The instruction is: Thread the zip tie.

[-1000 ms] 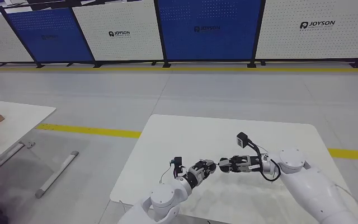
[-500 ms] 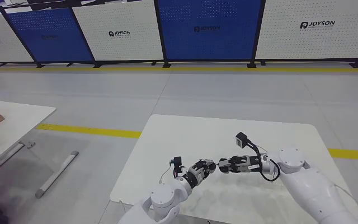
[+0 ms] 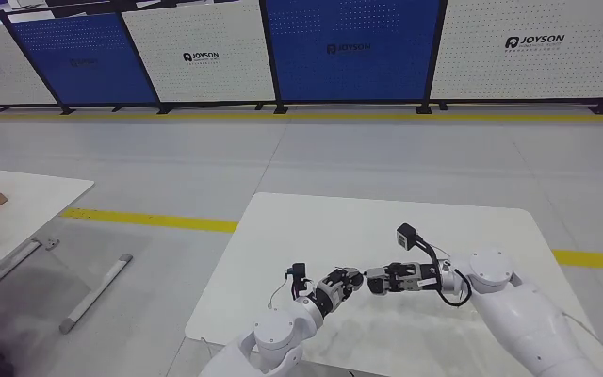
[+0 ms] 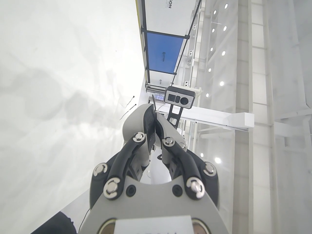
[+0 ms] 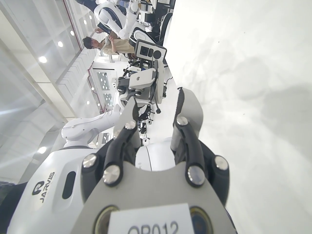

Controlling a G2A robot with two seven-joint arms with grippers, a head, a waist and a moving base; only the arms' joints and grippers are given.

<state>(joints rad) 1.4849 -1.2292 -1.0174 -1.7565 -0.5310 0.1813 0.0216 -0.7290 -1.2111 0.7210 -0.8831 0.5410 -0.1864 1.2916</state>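
Right fingers point(image 5: 189, 104) edged closer, thin black zip tie point(image 4: 153, 102) in left fingers point(image 4: 148, 120)

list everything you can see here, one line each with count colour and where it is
table: one, white, under both arms
zip tie: one, black, pinched in the left end effector, end sticking out
loose zip ties: at least two, black, lying on the table
second table: one, white, left edge of the top view
wall panels: several, blue and white, at the far side of the floor
floor lines: two, yellow, one along the panels, one nearer the table
left end effector: one, white and black, shut on the zip tie
right end effector: one, white and black, open, tips facing the left one
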